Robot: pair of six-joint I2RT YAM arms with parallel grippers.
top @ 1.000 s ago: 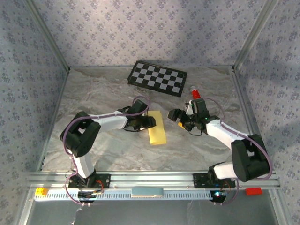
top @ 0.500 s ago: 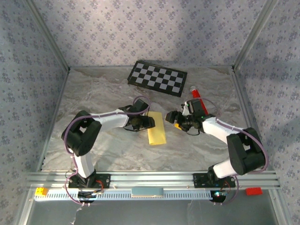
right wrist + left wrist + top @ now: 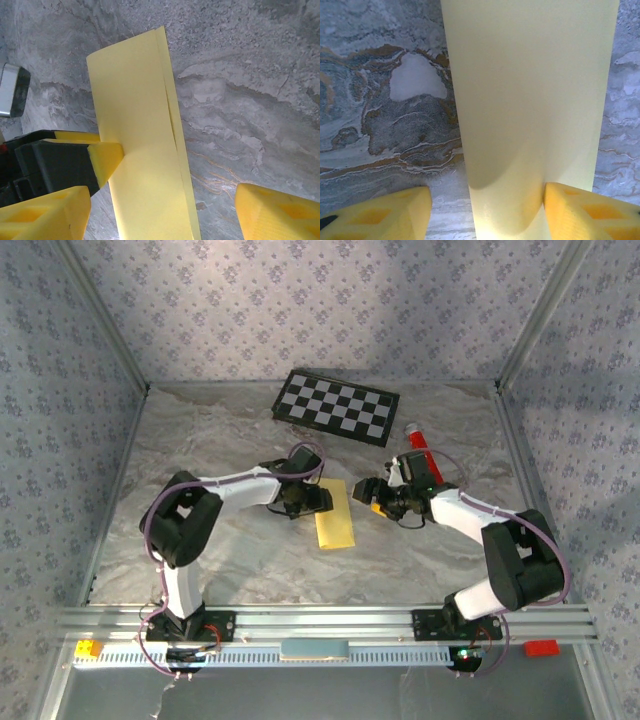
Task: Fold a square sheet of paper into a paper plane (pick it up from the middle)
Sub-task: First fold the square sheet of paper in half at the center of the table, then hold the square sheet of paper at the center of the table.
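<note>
The pale-yellow sheet of paper (image 3: 335, 515) lies on the marble table, folded into a narrow double-layer rectangle with no dart point. In the right wrist view the paper (image 3: 145, 150) shows two edges slightly offset along its right side. My left gripper (image 3: 314, 502) is at the paper's left edge, open. In its own view the paper (image 3: 530, 100) runs up between the fingers, and one pad (image 3: 590, 212) sits over the sheet. My right gripper (image 3: 372, 492) hovers open just right of the paper, its jaws wide over the strip (image 3: 162, 215).
A black-and-white checkerboard panel (image 3: 337, 406) lies at the back of the table. A red tube (image 3: 416, 440) rests behind the right gripper. Patterned walls and metal posts enclose the table; a rail (image 3: 320, 622) runs along the near edge.
The right gripper has edged left toward the paper and its arm has drawn in. The left arm's elbow shifted slightly right; the paper stays put.
</note>
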